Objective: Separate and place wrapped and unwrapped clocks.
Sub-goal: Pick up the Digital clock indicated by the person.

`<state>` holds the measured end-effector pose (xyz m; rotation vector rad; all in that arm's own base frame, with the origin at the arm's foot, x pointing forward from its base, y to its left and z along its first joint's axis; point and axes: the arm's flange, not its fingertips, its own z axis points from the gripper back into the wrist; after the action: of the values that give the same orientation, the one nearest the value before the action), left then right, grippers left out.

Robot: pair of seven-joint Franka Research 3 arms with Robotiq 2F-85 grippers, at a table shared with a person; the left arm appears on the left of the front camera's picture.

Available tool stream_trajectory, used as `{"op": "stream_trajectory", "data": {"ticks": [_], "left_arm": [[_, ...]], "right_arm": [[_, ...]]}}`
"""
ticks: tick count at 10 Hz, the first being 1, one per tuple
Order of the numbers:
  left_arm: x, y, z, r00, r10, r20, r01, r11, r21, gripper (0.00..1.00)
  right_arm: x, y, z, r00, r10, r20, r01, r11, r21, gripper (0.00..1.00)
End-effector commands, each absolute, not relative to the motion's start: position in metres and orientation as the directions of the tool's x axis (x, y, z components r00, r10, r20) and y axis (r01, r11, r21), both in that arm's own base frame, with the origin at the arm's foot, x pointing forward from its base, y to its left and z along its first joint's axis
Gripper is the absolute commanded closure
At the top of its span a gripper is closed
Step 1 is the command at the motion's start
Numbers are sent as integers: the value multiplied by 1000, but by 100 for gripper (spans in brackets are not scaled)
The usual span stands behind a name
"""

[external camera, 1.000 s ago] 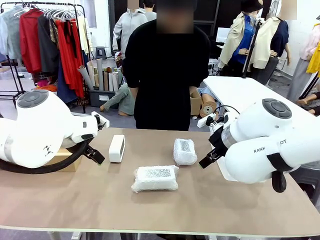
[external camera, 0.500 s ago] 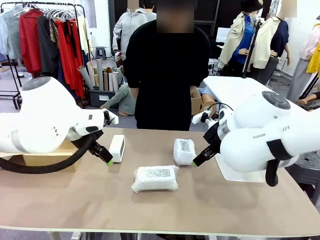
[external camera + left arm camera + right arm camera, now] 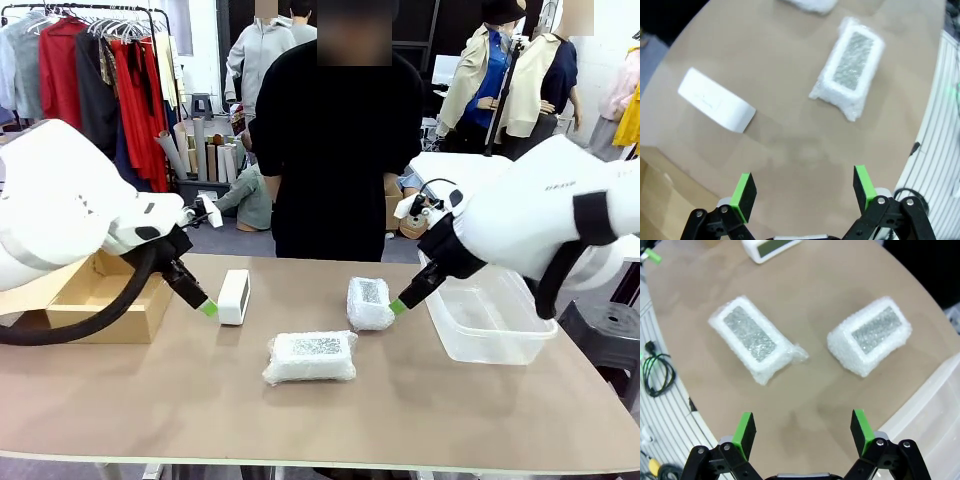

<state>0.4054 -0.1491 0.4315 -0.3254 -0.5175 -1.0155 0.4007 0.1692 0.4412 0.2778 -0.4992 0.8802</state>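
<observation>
Tan table [image 3: 150, 400]: bare clock [image 3: 234, 297], long bundle [image 3: 311, 357], small bundle [image 3: 369, 303]. My left gripper [image 3: 805, 187] wide, near clock; right gripper [image 3: 802, 432] wide, empty.

Your left arm [image 3: 60, 215] reaches in from the left side, its wrist angled down and inward, so the left hand [image 3: 207, 308] sits well above the table and points toward the middle. Its two fingers [image 3: 746, 189] stand wide apart, with nothing between them. Your right arm [image 3: 540, 215] mirrors it from the right, wrist tilted down and inward, and the right hand [image 3: 397, 306] also sits well above the table, aimed at the centre. Its green pads [image 3: 746, 429] are spread just as wide and grip nothing.
</observation>
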Motion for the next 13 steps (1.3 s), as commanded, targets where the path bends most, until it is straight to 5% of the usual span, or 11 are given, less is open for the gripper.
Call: {"op": "stream_trajectory", "data": {"ticks": [1,3,5,10,13], "left_arm": [[418,-130,421,252,-744,619,952,306,-20,0],[419,-120,426,90,-767,636,968,216,124,0],[420,-122,428,58,-755,653,974,187,131,0],[414,-120,435,74,-776,627,968,206,142,0],[414,-112,457,29,-735,678,979,157,128,0]], "right_arm": [[414,147,441,431,704,565,-864,502,33,0],[415,134,439,309,724,617,-912,410,-25,0],[416,126,434,230,736,637,-938,343,-57,0],[410,135,446,278,748,602,-916,395,-68,0],[431,107,456,183,734,654,-953,297,-67,0]]}}
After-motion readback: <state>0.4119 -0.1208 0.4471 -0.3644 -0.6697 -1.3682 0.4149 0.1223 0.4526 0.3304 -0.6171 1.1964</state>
